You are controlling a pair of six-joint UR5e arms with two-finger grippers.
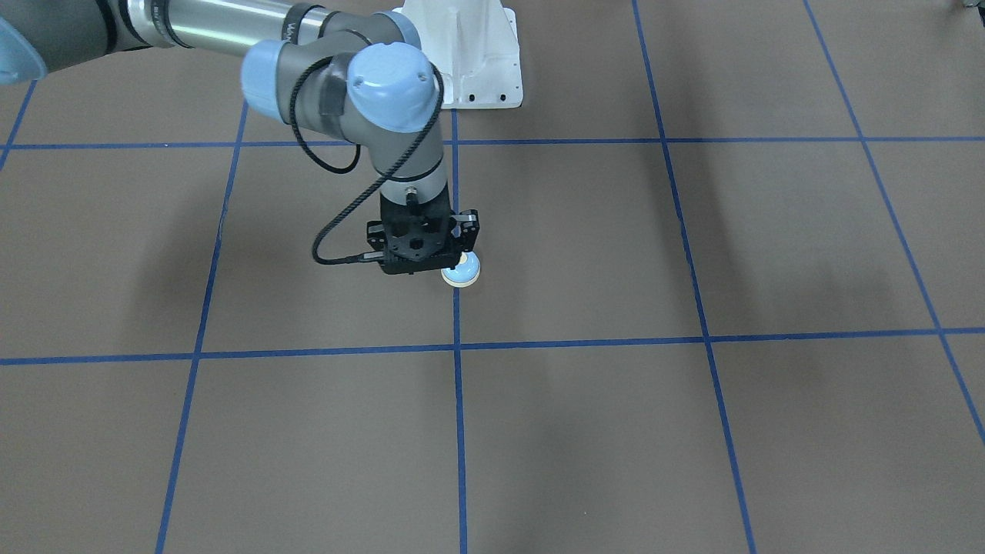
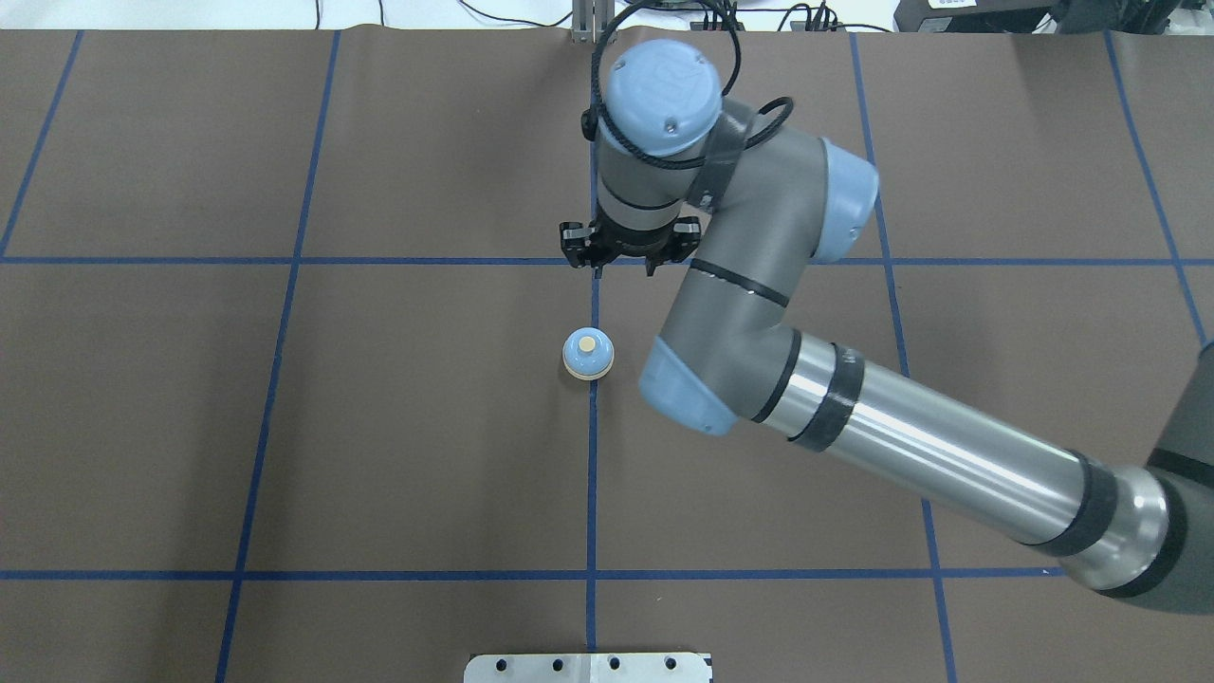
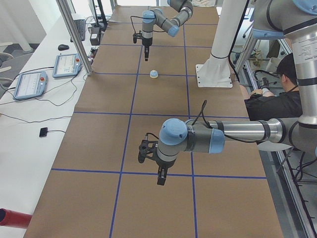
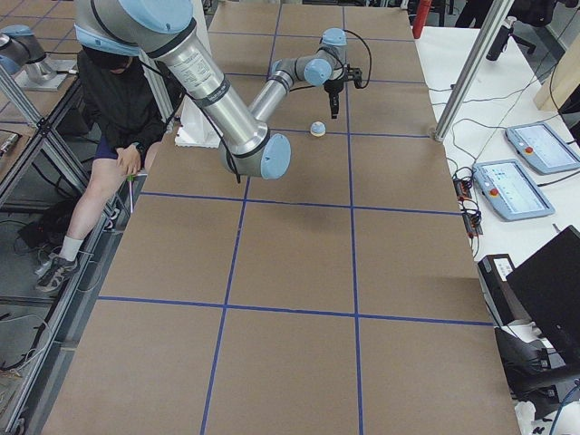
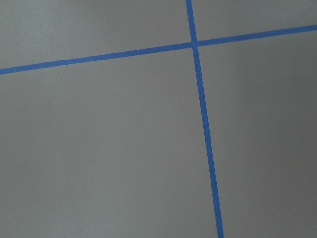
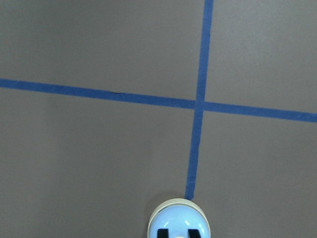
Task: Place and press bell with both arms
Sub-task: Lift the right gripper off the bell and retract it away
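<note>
The bell [image 2: 588,354] is light blue with a cream button and base. It stands upright on the brown table, on a blue tape line. It also shows in the front view [image 1: 463,271], the exterior left view [image 3: 154,74] and the exterior right view [image 4: 317,129], and at the bottom edge of the right wrist view [image 6: 178,223]. My right gripper [image 2: 624,269] points straight down above the bell, clear of it, with its two fingers apart and nothing between them. My left gripper [image 3: 161,177] hangs over the table far from the bell. I cannot tell whether it is open or shut.
The white bolted pedestal [image 1: 462,54] stands just behind the bell on the robot's side. A seated person [image 3: 277,99] is beside the table. Control tablets [image 3: 64,64] and a metal post [image 3: 74,34] stand along the far side. Blue tape lines [image 5: 203,124] grid the table.
</note>
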